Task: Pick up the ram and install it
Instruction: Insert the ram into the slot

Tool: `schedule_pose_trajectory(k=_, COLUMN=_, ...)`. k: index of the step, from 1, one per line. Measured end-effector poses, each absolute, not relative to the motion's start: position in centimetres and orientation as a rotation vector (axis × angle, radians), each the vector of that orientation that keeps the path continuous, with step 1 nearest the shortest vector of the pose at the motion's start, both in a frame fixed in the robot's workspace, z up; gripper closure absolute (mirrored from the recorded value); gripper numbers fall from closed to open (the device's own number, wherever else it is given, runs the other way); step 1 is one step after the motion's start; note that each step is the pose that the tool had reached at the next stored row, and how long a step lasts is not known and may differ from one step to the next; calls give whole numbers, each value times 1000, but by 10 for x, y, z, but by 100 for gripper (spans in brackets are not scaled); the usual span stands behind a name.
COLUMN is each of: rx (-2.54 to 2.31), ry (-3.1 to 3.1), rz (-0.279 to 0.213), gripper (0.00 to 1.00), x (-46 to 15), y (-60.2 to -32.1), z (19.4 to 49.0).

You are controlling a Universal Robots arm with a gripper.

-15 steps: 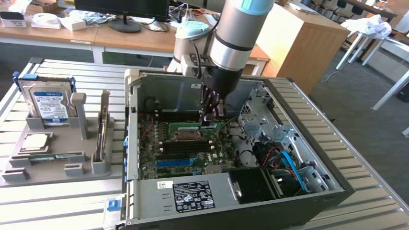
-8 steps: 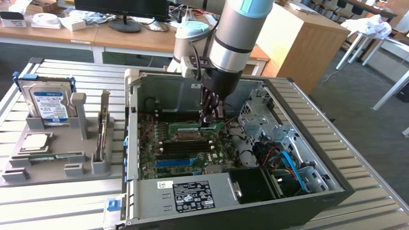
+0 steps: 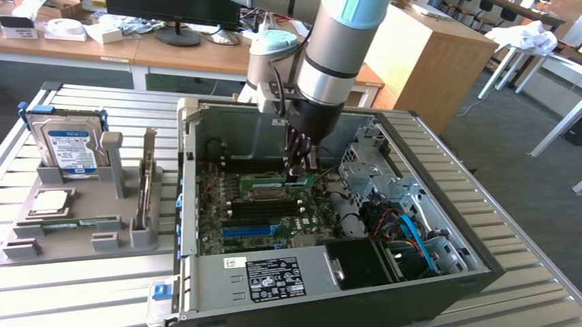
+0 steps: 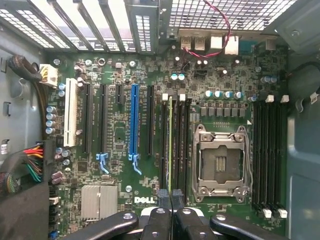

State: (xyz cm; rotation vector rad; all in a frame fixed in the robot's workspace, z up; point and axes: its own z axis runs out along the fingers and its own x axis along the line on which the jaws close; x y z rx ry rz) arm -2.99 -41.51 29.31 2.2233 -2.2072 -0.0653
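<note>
The arm's black 2-fingered gripper (image 3: 298,178) reaches down inside the open grey-and-black computer case (image 3: 193,170). It hangs over the green motherboard (image 4: 120,135).

The step in hand looks like the install itself. In the wrist view the jaws are pressed together on the long, narrow green circuit-board ram (image 4: 170,145), pinching its thin upper edge. The ram stands over, or perhaps partly in, 1 of the black memory slots (image 4: 181,145) just beside the square silver processor socket (image 4: 220,162). How deep it sits cannot be told.

Seating it would call for the stick to stay in line with its slot, with an even, straight push toward the board until both ends go home.

The ram stands on edge, faces upright and contact edge toward the board. Its long axis runs along the slot, parallel to the blue expansion slot (image 4: 133,125). One end points at the case's slotted rear wall, on the exterior view's left.
</note>
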Motion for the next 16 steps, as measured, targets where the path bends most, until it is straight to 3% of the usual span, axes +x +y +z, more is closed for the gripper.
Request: schedule_pose_trajectory(k=16, rx=2223, ry=-2207, rz=-65, gripper=89, x=-30, y=-416, z=283)
